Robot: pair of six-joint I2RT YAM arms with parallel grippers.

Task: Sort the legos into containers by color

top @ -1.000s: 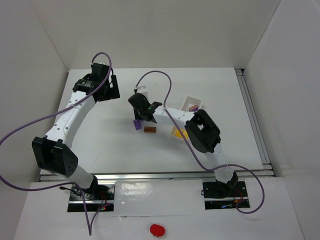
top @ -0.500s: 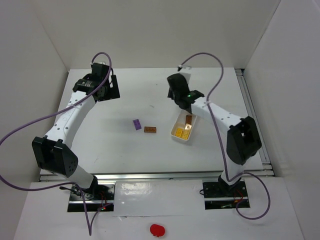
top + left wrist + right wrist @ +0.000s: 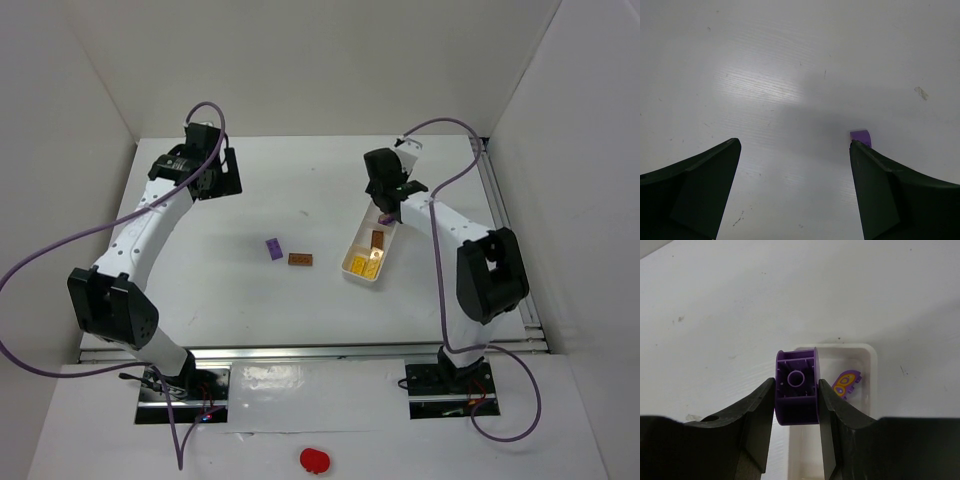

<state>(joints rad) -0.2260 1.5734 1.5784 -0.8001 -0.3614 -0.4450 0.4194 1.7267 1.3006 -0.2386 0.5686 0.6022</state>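
Right gripper point(image 3: 796, 385) is clamped on a purple brick point(image 3: 796, 362), hollow underside to the camera, hanging over the far end of the white tray point(image 3: 351, 272), where a purple printed piece point(image 3: 846, 384) lies. Yellow bricks point(image 3: 362, 263) fill the near end, with a brown-orange brick point(image 3: 377, 240) in the middle. Out on the table point(image 3: 300, 200), a loose purple brick point(image 3: 274, 248) and a loose brown-orange brick point(image 3: 300, 259) lie close together. Left gripper point(image 3: 794, 145) is spread wide, nothing between its fingers

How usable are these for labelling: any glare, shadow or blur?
Top view: even light, sharp throughout. Left wrist: a glare patch on the table, a soft grey shadow beside it, left fingers near black. Right wrist: the held purple brick is crisp; right fingers lose detail low in the frame.
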